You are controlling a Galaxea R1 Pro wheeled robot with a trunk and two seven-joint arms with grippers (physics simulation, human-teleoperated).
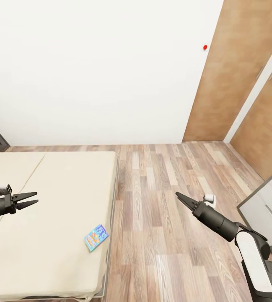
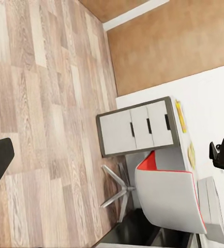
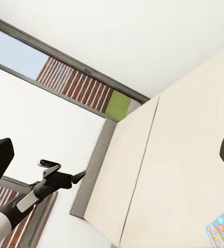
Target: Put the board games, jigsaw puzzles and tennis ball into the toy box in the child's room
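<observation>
Facing the bed [image 1: 47, 184], I judge I'm at the fetch step for the small blue board game [image 1: 96, 237], which lies flat near the mattress's right edge, well apart from both tools. My left tool [image 1: 32, 199] hangs over the bed with fingers slightly parted, empty; my right tool [image 1: 181, 198] hovers over the wood floor [image 1: 161, 188], fingers wide apart, empty. Next I'd bring a tool down over the box. Its print is too small to read

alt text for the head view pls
A small blue board game lies near the edge of a beige bed, with wood floor beside it. The left pincer hovers open over the mattress; the right pincer hangs open over the floor.
</observation>
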